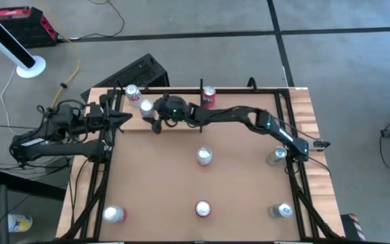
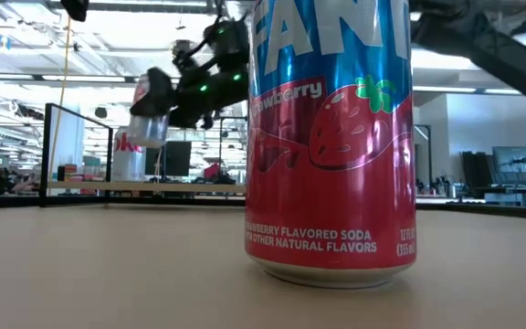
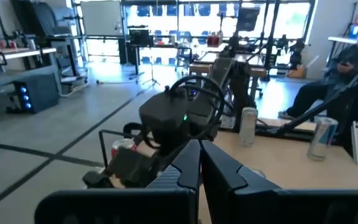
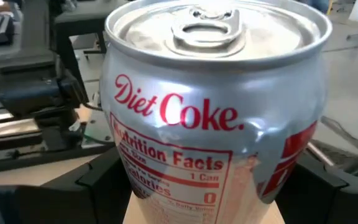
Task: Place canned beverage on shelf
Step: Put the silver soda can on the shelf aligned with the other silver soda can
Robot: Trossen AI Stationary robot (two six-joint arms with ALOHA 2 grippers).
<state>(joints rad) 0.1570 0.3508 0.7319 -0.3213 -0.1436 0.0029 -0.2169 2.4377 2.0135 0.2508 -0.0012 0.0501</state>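
1. The right claw (image 1: 147, 114) held a Diet Coke can (image 4: 213, 118) between its fingers, near the far left corner of the surface (image 1: 181, 183). In the right wrist view the can filled the frame, upright, with a dark finger on either side of its body.

2. In the low view the can (image 2: 147, 117) hung in the air, clear of the surface, with the claw gripping it from the side.

3. The shelf (image 2: 144, 187) ran along the far edge of the surface as a pale plank with a thin black upright at one end. One can already stood there: a red and white can (image 1: 133, 91) close to the carried one; a red can (image 1: 209, 97) stood off the plank, further along the far edge.

4. The left claw (image 1: 124, 120) waited, fully closed and empty, at the left edge of the surface, just beside the carried can.

5. Judged from this, the carry step was in hand: the can was lifted and near the shelf but not yet set down.

6. The next move would call for bringing the can over a free stretch of plank beside the red and white can, lowering it upright until its base rested there, then spreading the fingers.

7. Several other cans remained on the surface, among them a Fanta can (image 2: 331, 137) near the front edge.
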